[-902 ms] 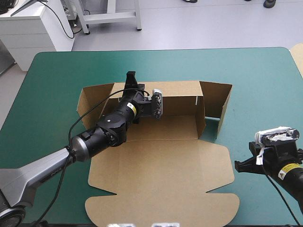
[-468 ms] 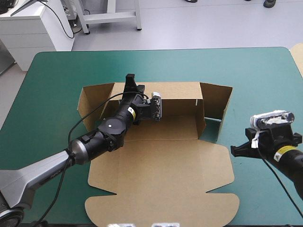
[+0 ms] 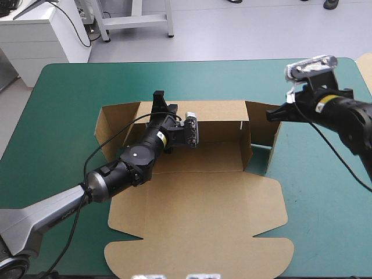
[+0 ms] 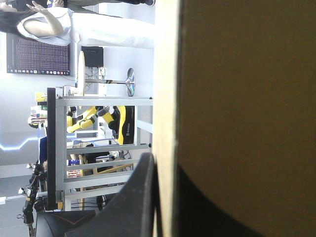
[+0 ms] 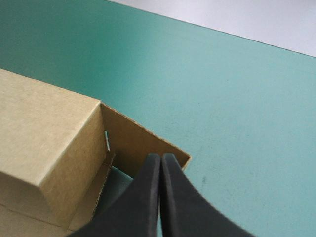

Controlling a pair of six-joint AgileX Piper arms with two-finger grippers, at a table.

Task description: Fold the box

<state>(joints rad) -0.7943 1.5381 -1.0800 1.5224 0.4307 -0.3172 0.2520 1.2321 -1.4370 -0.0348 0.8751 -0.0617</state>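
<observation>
In the middle of the teal-green bench [image 3: 75, 87] lies the brown box [image 3: 197, 215], partly set up. Its far wall [image 3: 215, 110] stands upright, while the wide lid [image 3: 200, 232] with its rounded tabs lies flat toward the near edge. At each end of the far wall a flap is raised and splays outward, the left flap [image 3: 109, 129] leaning toward the bench's left side and the right flap [image 3: 268, 131] toward its right.

The left fingers [image 3: 160, 99] clamp the top edge of the far wall near its left end. In the left wrist view the board's pale edge runs straight between the two black fingers [image 4: 143, 197], one on either face, all but closed on it.

The right fingers [image 3: 274, 114] are pressed together into a single point and hold nothing. They hang over the box's far right corner, with their tips [image 5: 157, 170] near the right flap's [image 5: 140, 143] upper edge. Whether they touch the board cannot be told.
</observation>
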